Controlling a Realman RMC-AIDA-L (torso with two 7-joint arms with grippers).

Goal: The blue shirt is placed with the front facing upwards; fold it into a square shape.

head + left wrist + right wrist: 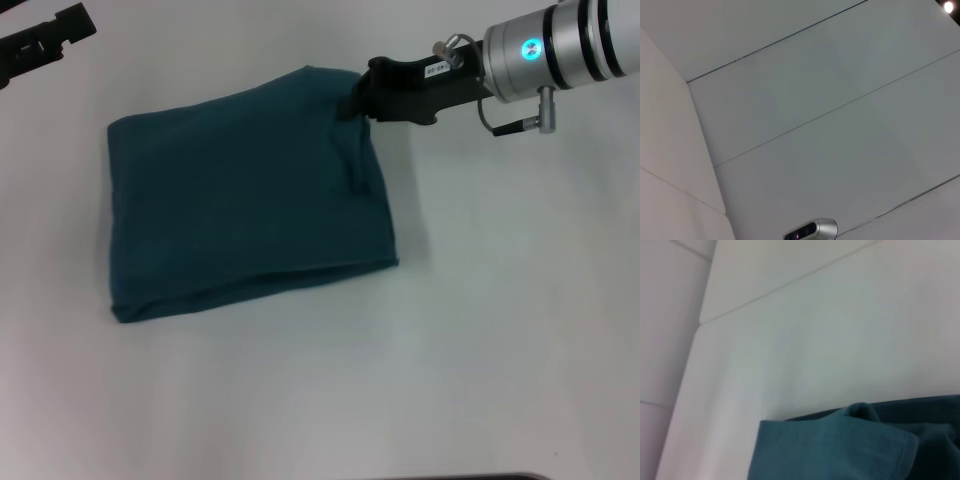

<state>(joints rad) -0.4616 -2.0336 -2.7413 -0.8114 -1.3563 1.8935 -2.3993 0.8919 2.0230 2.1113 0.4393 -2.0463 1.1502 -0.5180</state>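
The blue shirt (240,195) lies folded into a rough square on the white table (480,330), with no lettering showing. Layered fold edges run along its near and right sides. My right gripper (352,100) is at the shirt's far right corner and touches the cloth there; a crease runs down the shirt from that corner. The right wrist view shows a hemmed edge of the shirt (840,450) close up on the table. My left gripper (45,40) is parked at the far left of the table, away from the shirt.
The white table surrounds the shirt on all sides. The left wrist view shows only pale panels with seams (815,115) and a small silver device (812,230).
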